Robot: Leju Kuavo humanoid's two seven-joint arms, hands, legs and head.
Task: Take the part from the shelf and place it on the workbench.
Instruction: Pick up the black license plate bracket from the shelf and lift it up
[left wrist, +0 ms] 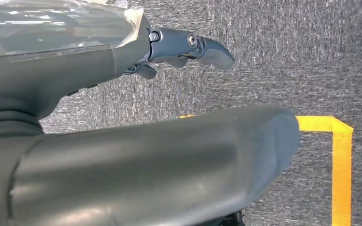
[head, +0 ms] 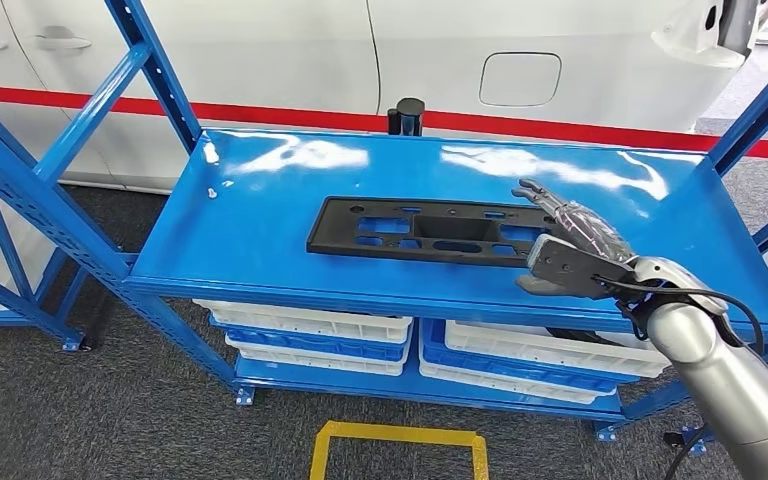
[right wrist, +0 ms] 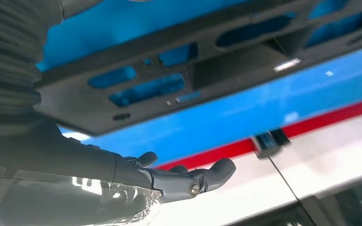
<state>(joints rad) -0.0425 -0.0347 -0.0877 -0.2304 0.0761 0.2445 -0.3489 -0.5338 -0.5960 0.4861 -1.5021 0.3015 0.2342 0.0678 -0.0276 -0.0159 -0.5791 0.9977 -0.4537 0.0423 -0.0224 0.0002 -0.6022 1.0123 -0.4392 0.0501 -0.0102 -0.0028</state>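
One flat black plastic part (head: 425,231), long and rectangular with several cut-out slots, lies on the top level of the blue metal shelf (head: 260,240), roughly in the middle of its glossy surface and set nearer the front edge than the back. Two arms belong to the robot, and the right robot hand (head: 570,245) reaches over the front right portion of that shelf level, its dark fingers (head: 550,200) stretched forward and spread, holding nothing; it sits just at the right end of the part, and from where I stand I cannot tell whether the fingertips touch it. The right wrist view shows the same part (right wrist: 179,70) close beside that hand's fingers (right wrist: 202,176), with blue showing through its slots. The left robot hand (left wrist: 188,47) hangs over the grey carpeted floor (left wrist: 287,56), fingers loosely extended and apart with nothing between them. Beneath the top level I count two stacks of white and blue plastic bins (head: 310,335) side by side on a lower level. One yellow taped rectangle (head: 398,445) marks the carpet in front of the shelf, and one white car body with a red stripe (head: 460,60) stands behind it.
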